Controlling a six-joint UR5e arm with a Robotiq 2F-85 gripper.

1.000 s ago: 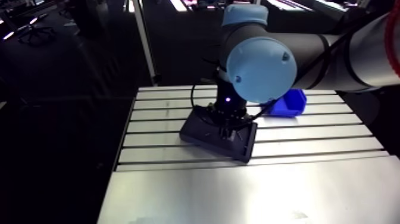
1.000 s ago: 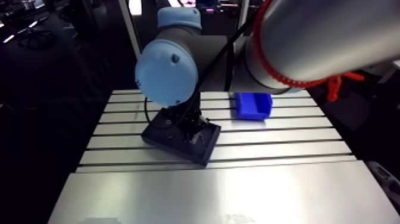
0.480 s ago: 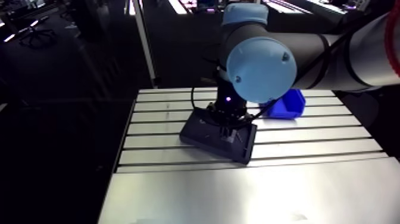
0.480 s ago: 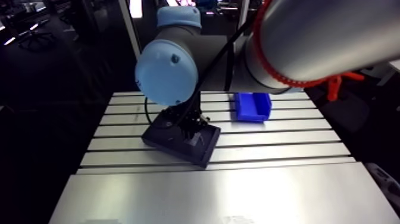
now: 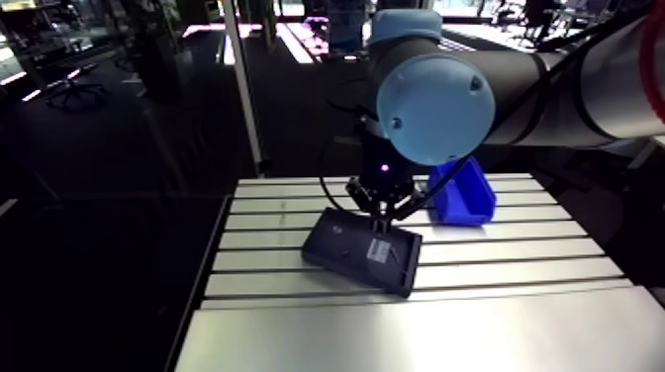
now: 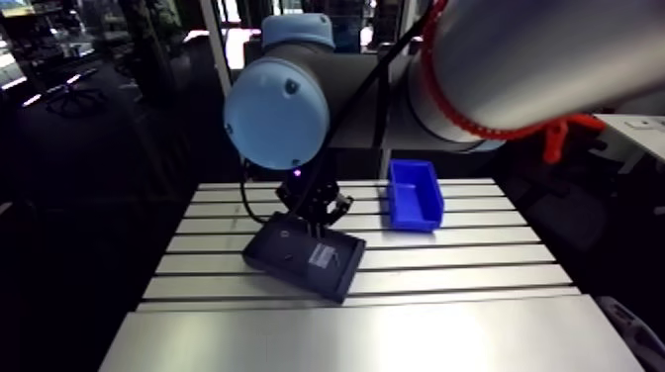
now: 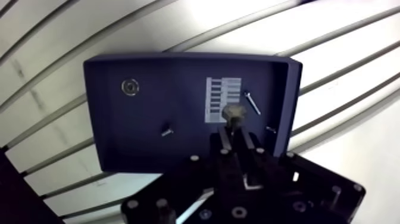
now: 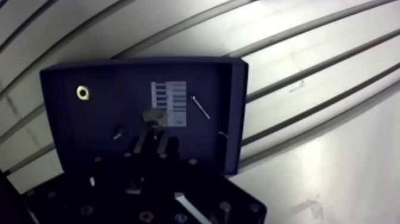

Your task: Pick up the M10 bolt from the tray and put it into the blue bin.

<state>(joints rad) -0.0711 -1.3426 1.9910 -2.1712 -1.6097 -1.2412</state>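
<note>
M10 bolt point(image 7: 233, 112), head outward, is clamped between the two nearly closed fingers of the tool point(image 7: 234, 127). It hangs over the tray, apparently clear of its floor. The slotted table point(image 6: 475, 252) carries the dark tray point(image 7: 149, 71), set askew across the slots, and the blue bin point(image 6: 414, 194), which stands apart from it. In the tray lie a white label point(image 7: 223, 99), a ring-shaped nut or washer point(image 7: 130, 87), a thin pin point(image 7: 252, 102) and a small screw point(image 7: 167, 130).

Hex-headed M10 bolt point(image 7: 232, 113), pinched in the claw point(image 7: 233, 127), hangs over the dark tray point(image 7: 128, 149), blue bin point(image 6: 414, 195) apart.
</note>
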